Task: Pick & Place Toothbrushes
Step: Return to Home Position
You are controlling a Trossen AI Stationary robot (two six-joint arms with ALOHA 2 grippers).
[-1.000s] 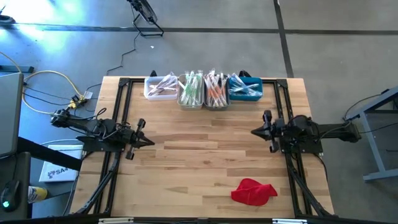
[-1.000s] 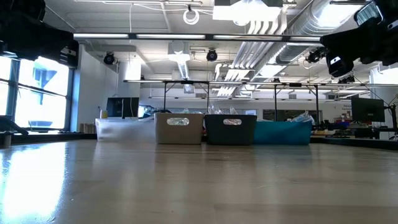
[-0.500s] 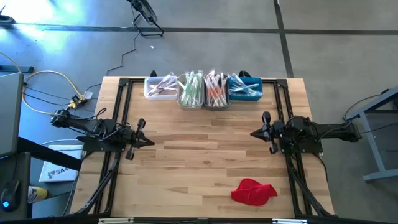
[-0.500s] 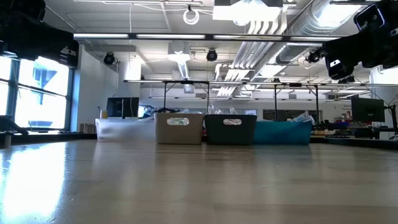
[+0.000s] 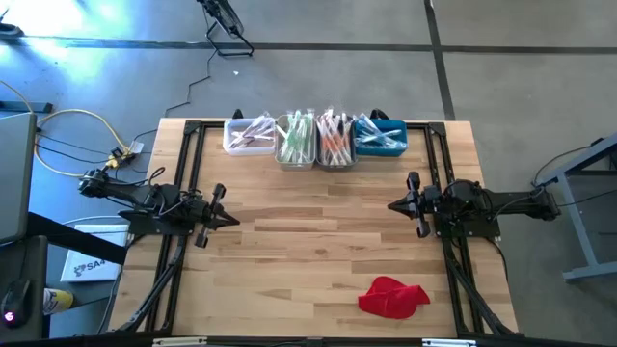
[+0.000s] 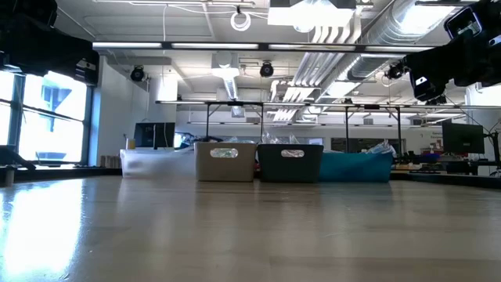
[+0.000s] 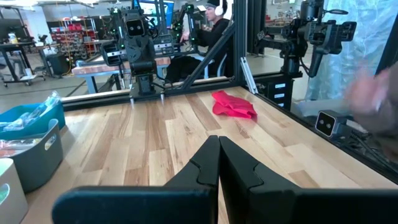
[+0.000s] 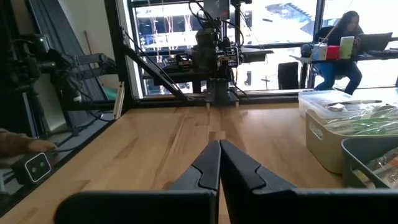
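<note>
Right tool slightly lower, closed

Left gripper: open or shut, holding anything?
Shut, empty. In the left wrist view the left gripper shows its fingers pressed together along their length, with nothing between them.

— What lay on the bench?
— A crumpled red cloth, at the near right. Along the far edge, four bins stood side by side: white bin, beige bin, grey bin, blue bin, left to right.
</note>
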